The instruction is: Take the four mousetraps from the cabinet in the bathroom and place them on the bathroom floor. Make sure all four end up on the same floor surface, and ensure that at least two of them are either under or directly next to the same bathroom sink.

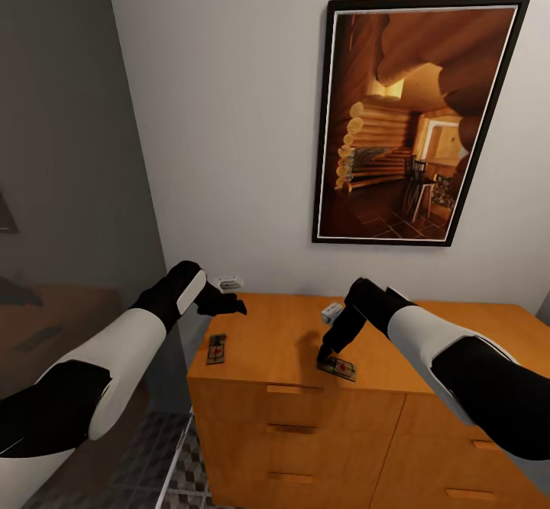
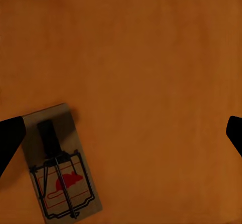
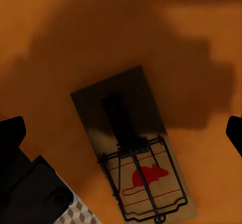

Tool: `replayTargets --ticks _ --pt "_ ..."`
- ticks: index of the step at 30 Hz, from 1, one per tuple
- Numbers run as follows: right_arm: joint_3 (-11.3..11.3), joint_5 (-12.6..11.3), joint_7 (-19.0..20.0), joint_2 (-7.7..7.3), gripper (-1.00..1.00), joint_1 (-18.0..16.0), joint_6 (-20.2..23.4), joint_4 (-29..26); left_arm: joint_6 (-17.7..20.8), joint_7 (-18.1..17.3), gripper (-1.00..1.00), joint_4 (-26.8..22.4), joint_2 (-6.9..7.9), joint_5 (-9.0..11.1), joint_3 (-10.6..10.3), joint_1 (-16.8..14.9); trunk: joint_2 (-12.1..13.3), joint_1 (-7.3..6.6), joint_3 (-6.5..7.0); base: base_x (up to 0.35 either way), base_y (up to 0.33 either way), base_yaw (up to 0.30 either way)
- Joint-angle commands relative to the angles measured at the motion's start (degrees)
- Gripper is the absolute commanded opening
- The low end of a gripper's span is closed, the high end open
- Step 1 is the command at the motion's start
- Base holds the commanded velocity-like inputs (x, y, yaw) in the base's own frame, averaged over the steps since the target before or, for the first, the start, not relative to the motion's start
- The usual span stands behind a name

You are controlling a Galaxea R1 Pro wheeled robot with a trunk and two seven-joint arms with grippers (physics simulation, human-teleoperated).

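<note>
Two flat wooden mousetraps (image 1: pixel 217 350) (image 1: pixel 338 367) lie on the smooth cabinet (image 1: pixel 283 341); both grippers (image 1: pixel 229 306) (image 1: pixel 327 356) spread wide, empty, fingertips cropped.

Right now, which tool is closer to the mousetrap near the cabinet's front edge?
Right. The right tool hangs just above that mousetrap; the left tool hovers farther off, near the cabinet's back left corner.

Two flat brown mousetraps with red marks, one (image 1: pixel 217 350) near the orange-brown cabinet's (image 1: pixel 290 410) left edge, another (image 1: pixel 338 368) mid-front
</note>
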Motion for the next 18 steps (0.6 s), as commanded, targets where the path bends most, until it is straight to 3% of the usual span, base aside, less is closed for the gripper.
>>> replayTargets --ticks 1,18 --pt "-0.3 0.6 0.3 0.05 1.0 0.0 0.1 0.1 0.1 -0.5 1.0 0.0 0.04 -0.4 -0.2 -0.1 -0.1 0.01 -0.08 0.0 0.0 0.0" --pt "-0.4 0.8 -0.5 -0.37 1.0 -0.3 -1.8 0.9 0.1 -0.5 1.0 0.0 0.04 -0.5 -0.2 -0.1 -0.1 0.01 -0.08 0.0 0.0 0.0"
